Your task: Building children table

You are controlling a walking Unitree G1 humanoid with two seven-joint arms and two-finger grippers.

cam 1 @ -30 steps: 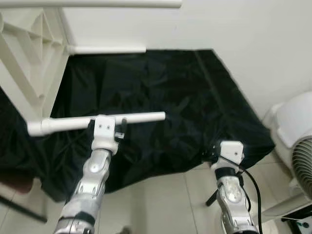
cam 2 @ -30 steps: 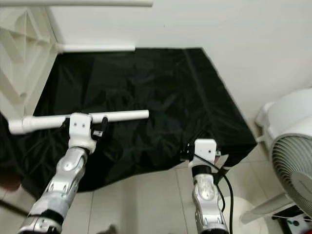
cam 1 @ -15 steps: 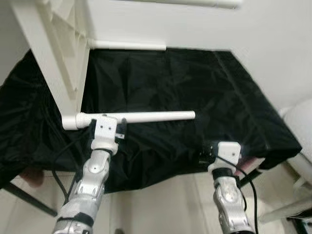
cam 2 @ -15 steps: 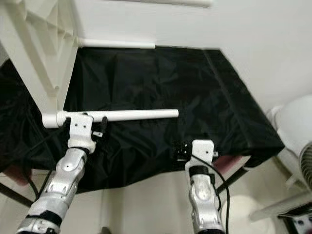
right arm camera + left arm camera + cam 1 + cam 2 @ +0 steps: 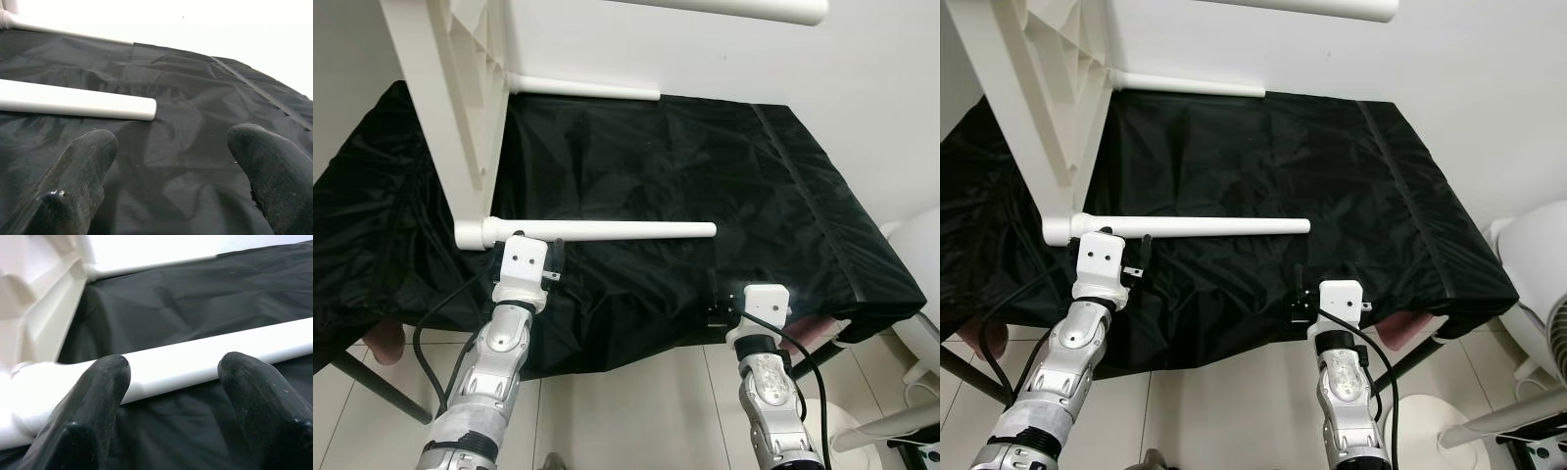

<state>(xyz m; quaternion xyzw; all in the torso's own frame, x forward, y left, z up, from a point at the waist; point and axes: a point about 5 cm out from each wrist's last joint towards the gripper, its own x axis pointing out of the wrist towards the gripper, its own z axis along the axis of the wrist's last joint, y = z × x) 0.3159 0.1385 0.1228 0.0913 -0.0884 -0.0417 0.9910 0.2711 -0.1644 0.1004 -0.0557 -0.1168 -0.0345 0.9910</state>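
Note:
A white children's table lies on its side on a black cloth (image 5: 705,176). Its top panel (image 5: 450,98) stands upright at the left. One white tube leg (image 5: 607,231) sticks out level from the panel's near corner, a second leg (image 5: 587,88) lies along the wall, and a third leg (image 5: 724,8) runs overhead. My left gripper (image 5: 171,382) is open just in front of the near leg, close to its socket, and the tube crosses behind both fingertips (image 5: 98,396). My right gripper (image 5: 176,156) is open at the cloth's front edge, short of the leg's free tip (image 5: 149,110).
A white wall backs the cloth. At the right stands a white fan (image 5: 1538,264) with a round base (image 5: 1430,421) on the tiled floor. A dark slanted support leg (image 5: 362,382) shows under the cloth at the left. Cables hang by both arms.
The camera has swung, so the table panel and cloth sit further right in view. My left gripper now stands nearer the leg's socket end. Both arms hold about the same pose.

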